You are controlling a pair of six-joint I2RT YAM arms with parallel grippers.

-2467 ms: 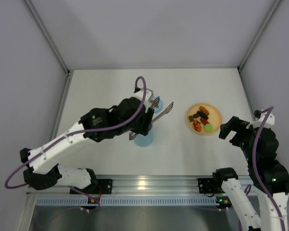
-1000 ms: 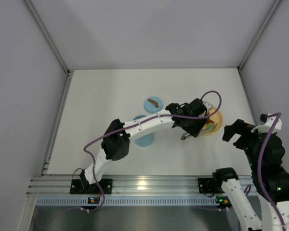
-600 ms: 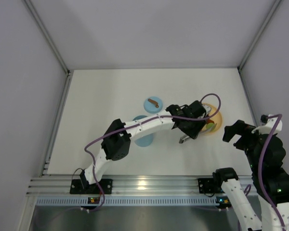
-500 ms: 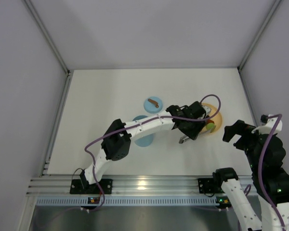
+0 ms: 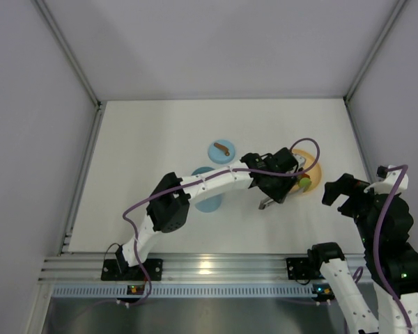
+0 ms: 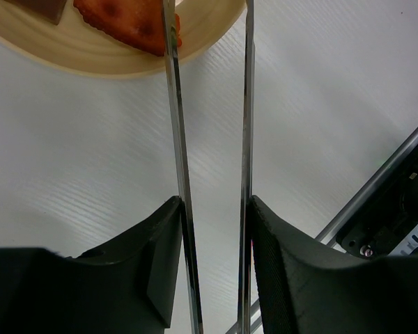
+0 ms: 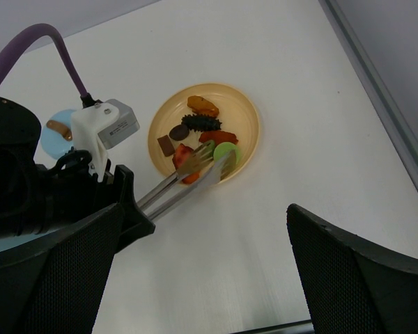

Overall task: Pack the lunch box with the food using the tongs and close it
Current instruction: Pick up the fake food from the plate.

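Note:
My left gripper [image 5: 280, 185] is shut on the silvery tongs [image 7: 168, 191], a finger [image 6: 153, 257] pressing on each arm [image 6: 173, 104]. The tong tips reach over the orange-yellow plate [image 7: 249, 115], standing either side of the round green food piece [image 7: 227, 152], one tip lying over a red piece [image 7: 182, 156]. Dark brown, orange and red pieces [image 7: 202, 123] lie further back on the plate. The light blue lunch box tub [image 5: 210, 203] stands left of the plate, partly under my left arm. Its lid [image 5: 221, 149] lies flat behind it. My right gripper [image 7: 202, 278] hangs open near the plate, holding nothing.
The aluminium rail [image 5: 216, 266] runs along the table's near edge. Grey walls [image 5: 42, 139] close in the left, back and right sides. White tabletop [image 5: 146, 139] shows left of the tub and lid.
My left arm has swung from over the tub to the plate with the tongs. Over the last second the tong arms have drawn closer together. The right arm has barely moved.

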